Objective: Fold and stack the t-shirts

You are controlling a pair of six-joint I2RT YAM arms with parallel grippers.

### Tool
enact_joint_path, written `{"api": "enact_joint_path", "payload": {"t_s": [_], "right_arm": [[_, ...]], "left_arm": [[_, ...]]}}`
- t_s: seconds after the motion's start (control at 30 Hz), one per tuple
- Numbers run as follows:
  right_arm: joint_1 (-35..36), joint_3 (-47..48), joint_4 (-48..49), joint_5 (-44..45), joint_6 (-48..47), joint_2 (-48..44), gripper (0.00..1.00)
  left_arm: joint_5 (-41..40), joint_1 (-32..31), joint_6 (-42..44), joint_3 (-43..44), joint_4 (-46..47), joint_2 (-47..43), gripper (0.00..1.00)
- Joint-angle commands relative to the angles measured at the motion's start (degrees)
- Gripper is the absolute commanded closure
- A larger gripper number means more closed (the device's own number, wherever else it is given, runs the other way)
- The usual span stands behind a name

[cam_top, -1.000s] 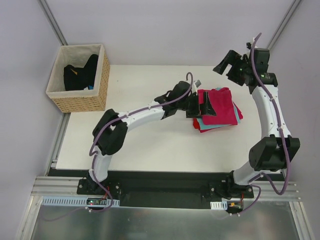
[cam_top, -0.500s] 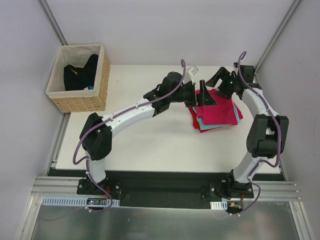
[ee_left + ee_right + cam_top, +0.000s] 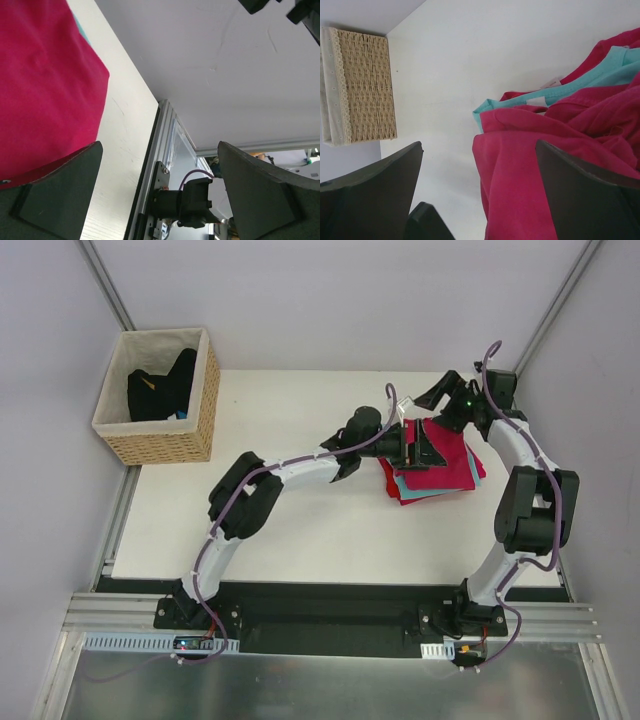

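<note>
Our left gripper hangs over the left edge of the t-shirts, nearer than our right gripper at their far edge. Both gape wide, holding nothing.

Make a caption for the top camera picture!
Left gripper and right gripper, both open, at the stack of folded t-shirts, magenta on top; wicker basket far left.
</note>
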Motion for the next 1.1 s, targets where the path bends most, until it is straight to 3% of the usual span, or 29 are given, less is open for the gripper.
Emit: {"api": "enact_joint_path", "payload": {"t_s": [0.0,0.4,1.07], "right_arm": [[-0.9,-2.7,3.4,-1.0,0.4,0.1,0.0],[-2.6,-12.7,17.2,0.0,5.7,10.8,0.0],[-2.5,-13.7,16.8,0.4,5.7,8.5,0.01]], "left_arm": [[3.1,0.4,-3.6,1.2,9.7,1.7,0.01],[3.5,0.3,-4.5,-5.9,16.0,4.0,0.01],[3.1,-2.0,-5.8,-8.3,19.3,10.8,0.01]]}}
